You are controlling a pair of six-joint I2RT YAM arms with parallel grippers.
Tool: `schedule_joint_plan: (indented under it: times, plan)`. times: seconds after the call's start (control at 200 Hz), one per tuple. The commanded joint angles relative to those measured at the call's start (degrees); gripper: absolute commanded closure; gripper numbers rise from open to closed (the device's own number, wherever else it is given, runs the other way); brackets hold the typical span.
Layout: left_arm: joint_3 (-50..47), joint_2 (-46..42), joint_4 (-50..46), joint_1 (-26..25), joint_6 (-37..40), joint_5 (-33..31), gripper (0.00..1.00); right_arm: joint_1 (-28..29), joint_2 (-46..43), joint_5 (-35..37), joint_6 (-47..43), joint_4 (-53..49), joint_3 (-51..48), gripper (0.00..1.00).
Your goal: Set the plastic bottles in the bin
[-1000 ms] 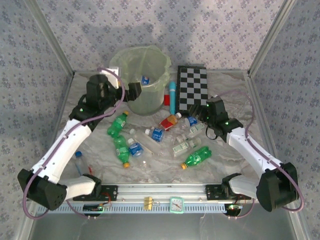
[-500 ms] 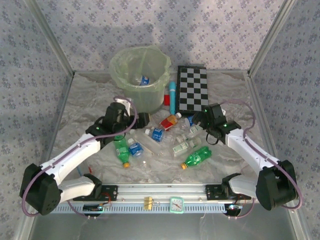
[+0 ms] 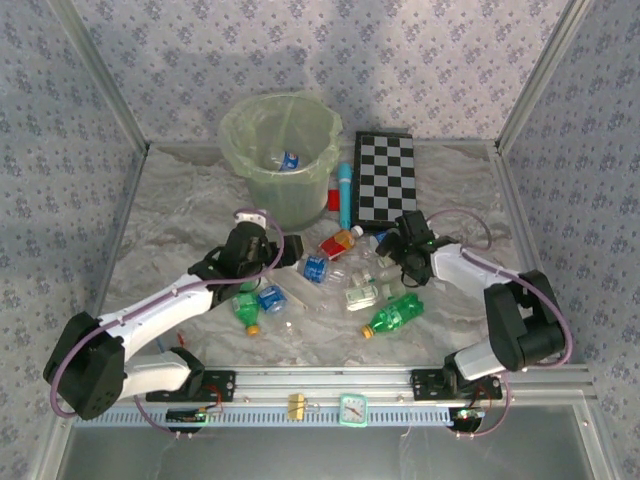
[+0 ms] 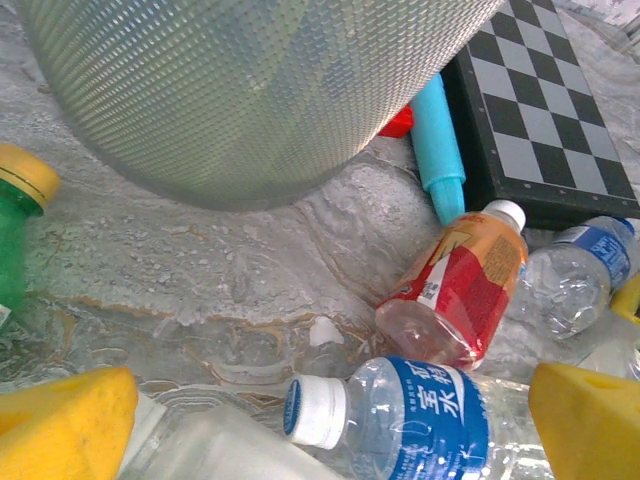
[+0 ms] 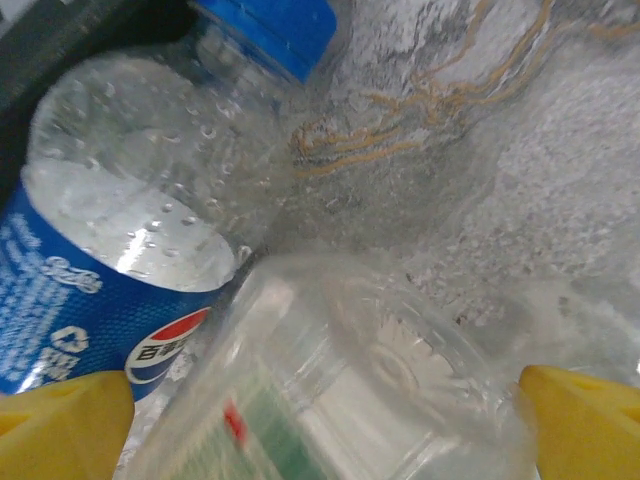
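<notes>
1. At the table's far side, the bin (image 3: 290,200) holds a single bottle (image 3: 289,160); the other bottles (image 3: 360,295) lie scattered in front of it, so most of the job remains.
2. The left gripper (image 3: 297,250), jaws apart and empty, hovers over a blue-labelled bottle (image 4: 420,415).
3. The right gripper (image 3: 393,250), equally wide, straddles a clear bottle (image 5: 330,400).

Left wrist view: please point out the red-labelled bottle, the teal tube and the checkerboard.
red-labelled bottle (image 4: 462,280), left wrist view, on its label.
teal tube (image 4: 436,135), left wrist view, mid-body.
checkerboard (image 4: 545,105), left wrist view, a square near its middle.
</notes>
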Motion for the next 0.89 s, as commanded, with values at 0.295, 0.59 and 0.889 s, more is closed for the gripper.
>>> schedule_joint_plan:
  times: [0.295, 0.59, 0.889]
  plan:
    - [-1.3, -2.5, 1.4, -0.2, -1.1, -4.1, 0.0, -1.0, 4.8, -0.6, 1.3, 3.5, 2.2, 0.12]
    - [-1.5, -3.2, 0.8, -0.2, -1.6, -4.9, 0.0, -1.7, 4.1, -1.4, 2.2, 5.3, 1.4, 0.28]
    - [-1.1, -3.9, 0.7, -0.2, -1.3, -4.9, 0.0, -2.9, -0.4, -3.7, 2.8, 7.4, 1.3, 0.48]
